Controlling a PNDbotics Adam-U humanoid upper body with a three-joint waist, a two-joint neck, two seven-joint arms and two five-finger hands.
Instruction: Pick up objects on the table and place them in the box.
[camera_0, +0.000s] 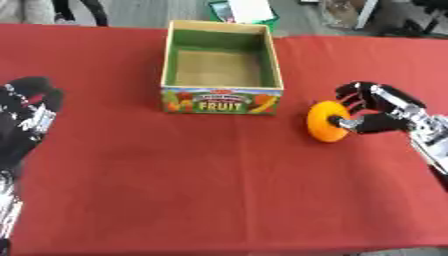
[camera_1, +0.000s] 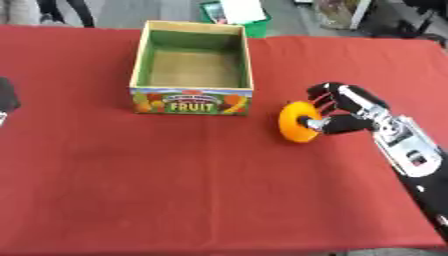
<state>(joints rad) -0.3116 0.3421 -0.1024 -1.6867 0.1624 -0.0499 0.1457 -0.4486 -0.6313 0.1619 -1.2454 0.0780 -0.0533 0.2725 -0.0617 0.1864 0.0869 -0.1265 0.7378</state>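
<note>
Fruit, orange and round (camera_0: 327, 121), sits at the tip of the right hand (camera_0: 378, 111), just right of the box (camera_0: 222, 100) and a little nearer the camera than its front wall. It looks like a round ball. Whether its lower edge touches the red tablecloth (camera_0: 219, 180) or hangs just above it cannot be told.

The right hand comes in from the right edge, its fingers (camera_1: 325, 95) still open behind and to the right of the fruit while the thumb (camera_1: 320, 122) is at the near face (a dark tip shows right at the ball's middle). The fruit is not yet pinched between them, beyond the palm. The forearm is cut off at the right edge in the left eye view.

The box is open-topped with green inner walls and a bare brown floor; the word FRUIT shows on its front label. The left hand (camera_0: 26, 112) hovers at the left edge with fingers up and relaxed, partly cut off.
</note>
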